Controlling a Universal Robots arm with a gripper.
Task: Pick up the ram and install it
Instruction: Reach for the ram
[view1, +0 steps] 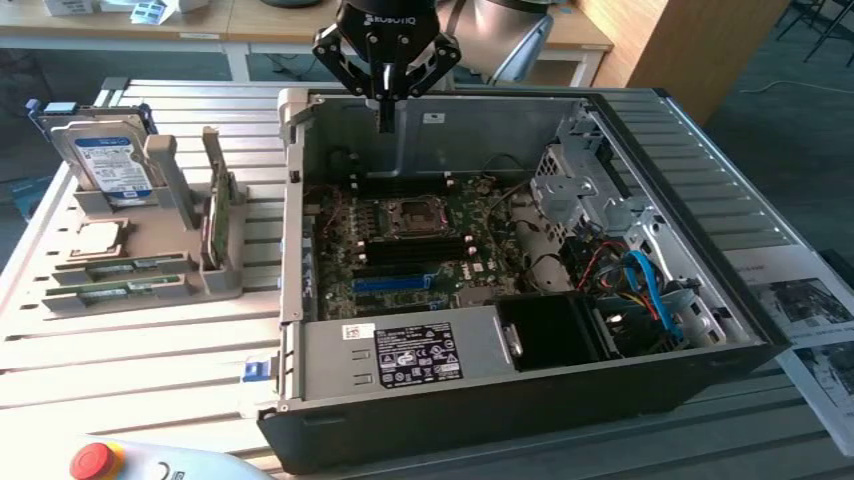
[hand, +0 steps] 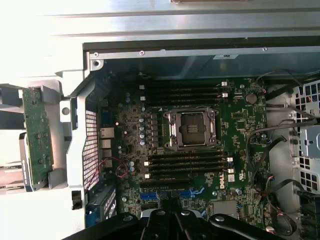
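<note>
Gripper (view1: 386, 118) closed, empty, above computer case (view1: 534, 400); ram (hand: 36, 135) upright in rack (view1: 200, 270) beside case; pickup, install both pending.

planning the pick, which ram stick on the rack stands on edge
Both ram sticks stand on edge, in the low holders at the rack's front.

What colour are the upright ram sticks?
The ram is green, seen best in the exterior view.
</note>
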